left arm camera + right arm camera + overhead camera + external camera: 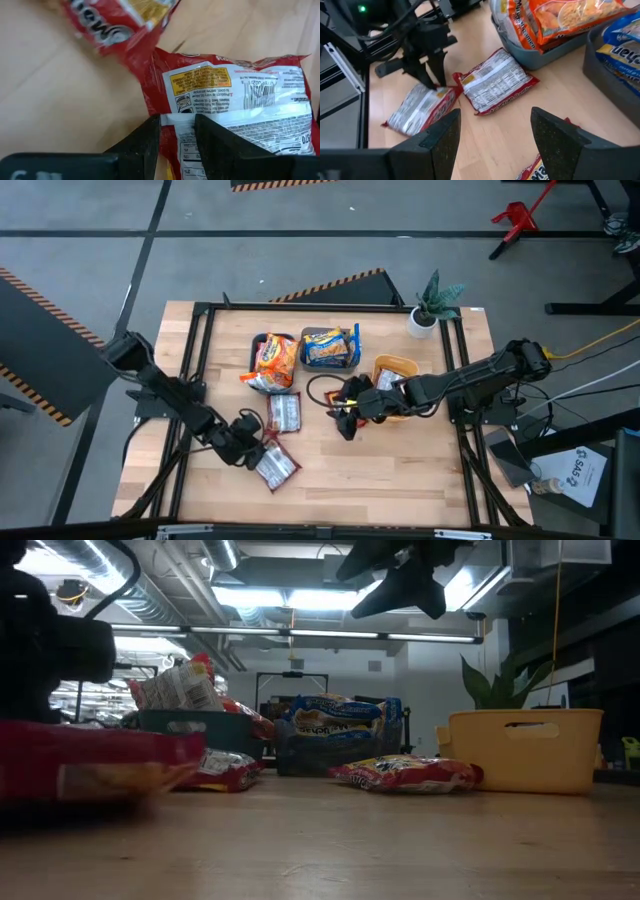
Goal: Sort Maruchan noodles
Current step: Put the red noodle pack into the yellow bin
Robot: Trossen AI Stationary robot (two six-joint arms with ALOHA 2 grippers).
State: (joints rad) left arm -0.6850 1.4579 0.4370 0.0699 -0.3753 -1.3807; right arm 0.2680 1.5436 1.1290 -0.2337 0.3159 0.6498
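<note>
A red Maruchan packet [276,467] is back-side up near the table's near edge, and my left gripper [250,446] holds its end [438,91]. A second red packet [284,412] lies flat just beyond it. A third [405,773] lies on the wood beside the orange tray [400,366]. Orange-red packets fill the teal tray [258,345], and yellow-and-blue ones fill the grey tray [312,335]. My right gripper [346,420] hangs open above mid-table and holds nothing [495,130]. My left gripper [177,135] comes from above, pointing down, at the near packet's end next to the second packet. The two fingers [150,137] stand close together with the packet's white back seam [176,119] between them. The packet is held just off the table.
The three trays stand in a row across the table's far half, with a small potted plant [432,305] at the far right corner. A black cable loops in the air by the right gripper. Bare wood lies between the arms along the near edge.
</note>
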